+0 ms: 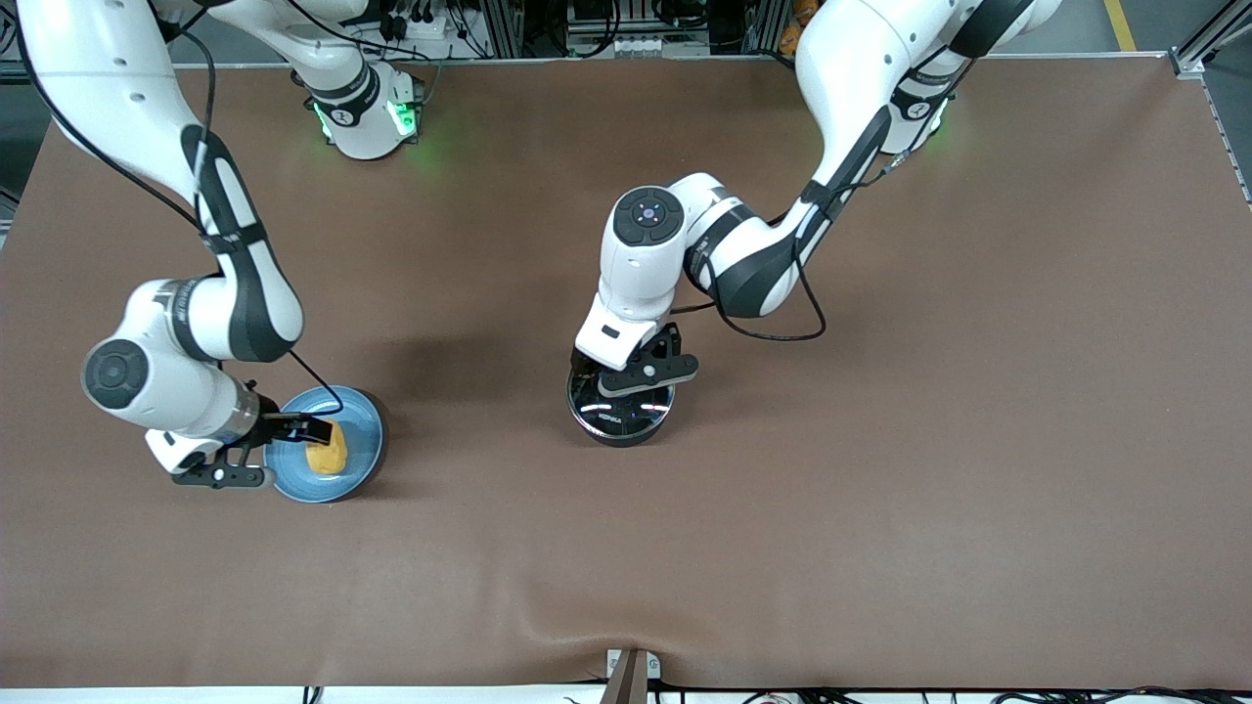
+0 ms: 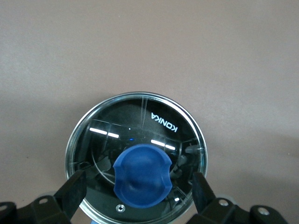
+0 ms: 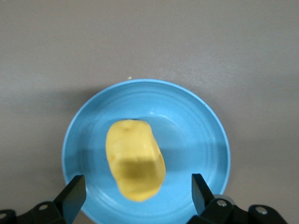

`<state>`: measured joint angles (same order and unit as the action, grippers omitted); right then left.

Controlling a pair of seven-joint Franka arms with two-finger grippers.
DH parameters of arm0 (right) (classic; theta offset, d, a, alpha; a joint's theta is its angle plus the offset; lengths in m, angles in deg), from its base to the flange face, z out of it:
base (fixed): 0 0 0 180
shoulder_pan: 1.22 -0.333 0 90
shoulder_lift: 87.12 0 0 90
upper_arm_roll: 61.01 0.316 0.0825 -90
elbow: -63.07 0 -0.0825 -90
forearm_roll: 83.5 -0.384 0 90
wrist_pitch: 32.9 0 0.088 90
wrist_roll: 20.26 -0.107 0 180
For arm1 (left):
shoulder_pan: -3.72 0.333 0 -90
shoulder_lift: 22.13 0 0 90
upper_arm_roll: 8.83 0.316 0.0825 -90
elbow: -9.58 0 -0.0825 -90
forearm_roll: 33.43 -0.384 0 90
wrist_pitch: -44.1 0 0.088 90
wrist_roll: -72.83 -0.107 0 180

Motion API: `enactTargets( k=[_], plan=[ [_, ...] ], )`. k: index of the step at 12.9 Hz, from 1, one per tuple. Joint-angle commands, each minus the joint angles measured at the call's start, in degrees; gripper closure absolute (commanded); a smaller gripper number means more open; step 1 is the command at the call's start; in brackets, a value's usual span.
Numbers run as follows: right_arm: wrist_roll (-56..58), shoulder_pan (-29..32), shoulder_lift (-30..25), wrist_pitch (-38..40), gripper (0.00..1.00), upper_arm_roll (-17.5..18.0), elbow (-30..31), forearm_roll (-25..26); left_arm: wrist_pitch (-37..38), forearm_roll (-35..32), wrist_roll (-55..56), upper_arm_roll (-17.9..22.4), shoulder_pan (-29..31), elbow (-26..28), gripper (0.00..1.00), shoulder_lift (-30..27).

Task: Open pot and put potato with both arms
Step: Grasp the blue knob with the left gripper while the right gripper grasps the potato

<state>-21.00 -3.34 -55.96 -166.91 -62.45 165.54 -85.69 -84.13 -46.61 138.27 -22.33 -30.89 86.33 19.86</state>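
The black pot stands mid-table with its clear glass lid on; its handle is hidden under the hand. My left gripper hangs just over it. In the left wrist view the left gripper is open, one finger on each side of the blue knob, not touching it. The yellow-orange potato lies on a light-blue plate toward the right arm's end. My right gripper is low over the plate. In the right wrist view the right gripper is open astride the potato on the plate.
The brown table cloth spreads wide around the pot and the plate. A small metal bracket sits at the table edge nearest the front camera. The arms' bases stand along the edge farthest from that camera.
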Motion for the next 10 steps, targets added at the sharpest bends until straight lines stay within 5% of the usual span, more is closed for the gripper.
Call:
enactTargets(
  k=[1, 10],
  plan=[
    [2.23, 0.02, 0.3, -4.76, 0.0, 0.3, 3.0, -0.98, -0.27, -1.67, 0.56, 0.67, -0.82, -2.05, 0.0, 2.05],
    [2.23, -0.6, 4.96, -10.83, 0.0, 0.48, 2.91, -0.98, -0.62, -1.67, 0.56, 0.67, -0.99, -1.88, 0.0, 3.72]
  ],
)
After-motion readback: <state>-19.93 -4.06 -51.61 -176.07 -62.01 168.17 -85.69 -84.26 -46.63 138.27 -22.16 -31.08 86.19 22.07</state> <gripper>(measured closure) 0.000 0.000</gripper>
